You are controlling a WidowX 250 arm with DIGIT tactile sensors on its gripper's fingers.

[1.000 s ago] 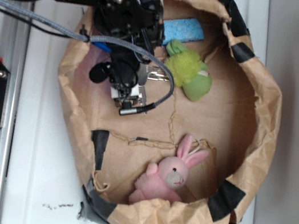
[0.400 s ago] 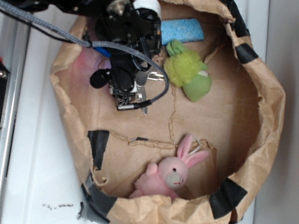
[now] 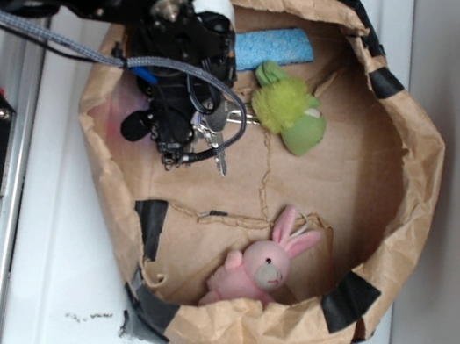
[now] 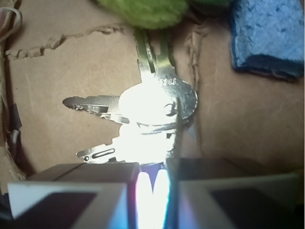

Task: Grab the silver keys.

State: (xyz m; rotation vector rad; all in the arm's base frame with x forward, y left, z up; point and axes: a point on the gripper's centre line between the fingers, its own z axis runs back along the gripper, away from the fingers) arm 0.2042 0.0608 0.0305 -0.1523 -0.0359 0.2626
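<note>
Exterior view: gripper (image 3: pixel 189 142) low inside the brown paper bag (image 3: pixel 409 168), over the silver keys (image 3: pixel 219 130), just beside the green plush toy (image 3: pixel 289 116); pink plush rabbit (image 3: pixel 260 266) well apart.

Wrist view: silver keys (image 4: pixel 152 114) fanned on the bag floor, gripper (image 4: pixel 152 183) apparently clenched on their glaring end; blue sponge (image 4: pixel 269 36) nearby.

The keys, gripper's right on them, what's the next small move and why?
Probably lift straight up a little. In the wrist view the gripper has its fingers nearly together with bright metal in the slit, so it looks shut on the keys. Their blades fan out over the brown paper, near the green plush.
</note>
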